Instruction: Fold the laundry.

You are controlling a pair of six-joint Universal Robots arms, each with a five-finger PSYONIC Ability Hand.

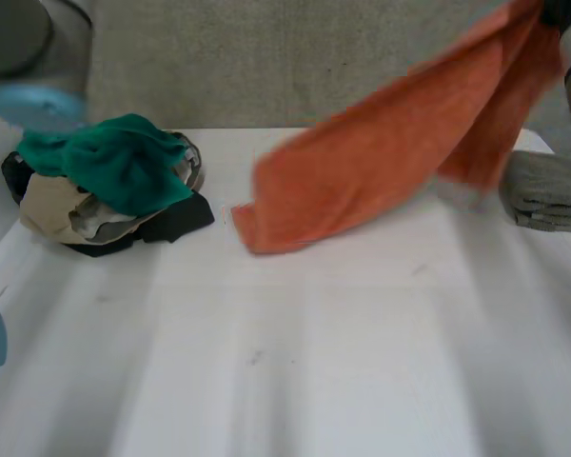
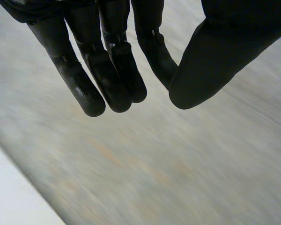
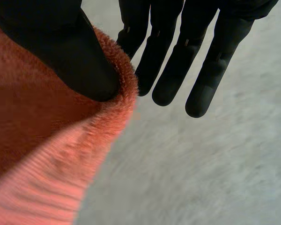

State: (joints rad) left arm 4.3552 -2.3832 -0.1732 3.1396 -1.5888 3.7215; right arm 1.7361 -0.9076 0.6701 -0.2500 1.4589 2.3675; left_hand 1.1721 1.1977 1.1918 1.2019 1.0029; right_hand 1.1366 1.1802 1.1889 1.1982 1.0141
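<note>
An orange towel hangs in the air over the table's back right, sloping down to a low corner that reaches the white table. My right hand holds its raised end: the thumb presses the towel's fuzzy edge while the fingers stay straight beside it. My left hand is up off the table, fingers straight, thumb close to them, nothing in it. The left arm is raised at the back left.
A pile of laundry sits at the back left, with a green cloth on top of beige and black pieces. A folded grey towel lies at the right edge.
</note>
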